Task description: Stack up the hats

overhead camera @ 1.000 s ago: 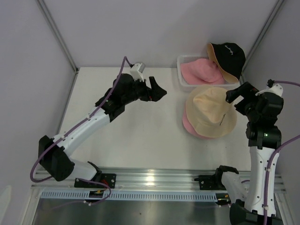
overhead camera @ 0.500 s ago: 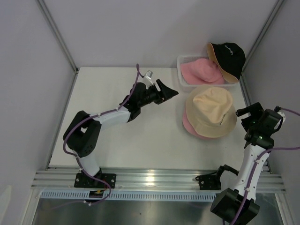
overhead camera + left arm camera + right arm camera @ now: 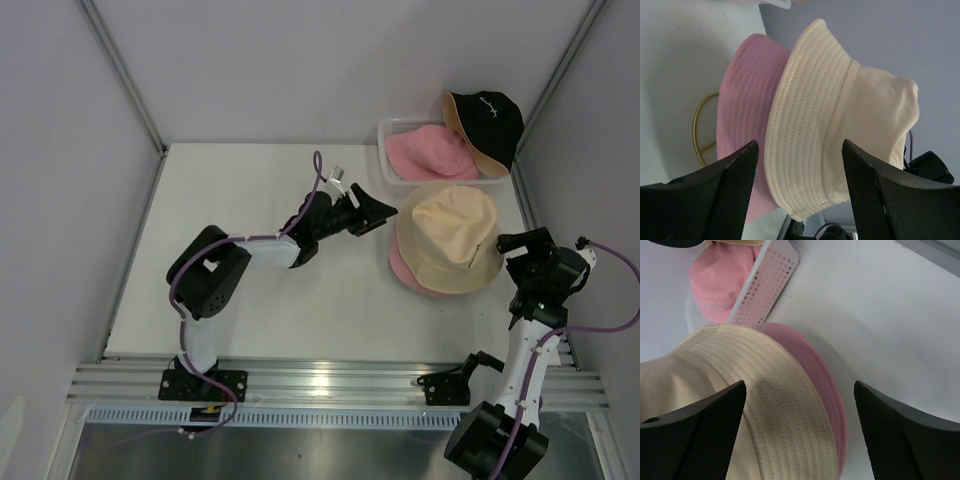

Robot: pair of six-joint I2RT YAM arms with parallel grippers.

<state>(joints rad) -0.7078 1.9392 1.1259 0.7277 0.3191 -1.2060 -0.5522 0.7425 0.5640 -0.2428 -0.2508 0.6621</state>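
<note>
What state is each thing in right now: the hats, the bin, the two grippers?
Cream hat: crown up, stacked on a pink hat.
Lower pink hat: mostly covered, gold wire ring showing beneath.
Second pink hat: lying in the bin.
Black hat: tilted at the bin's right end.
Left gripper: open, empty.
Right gripper: open, empty.

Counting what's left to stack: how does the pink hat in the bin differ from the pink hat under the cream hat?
The pink hat in the bin lies inside the clear bin; the other pink hat sits outside it. The binned one shows its crown, the black hat overlapping one side; the other is mostly covered by the cream hat, only its brim showing. Both are pink bucket hats.
</note>
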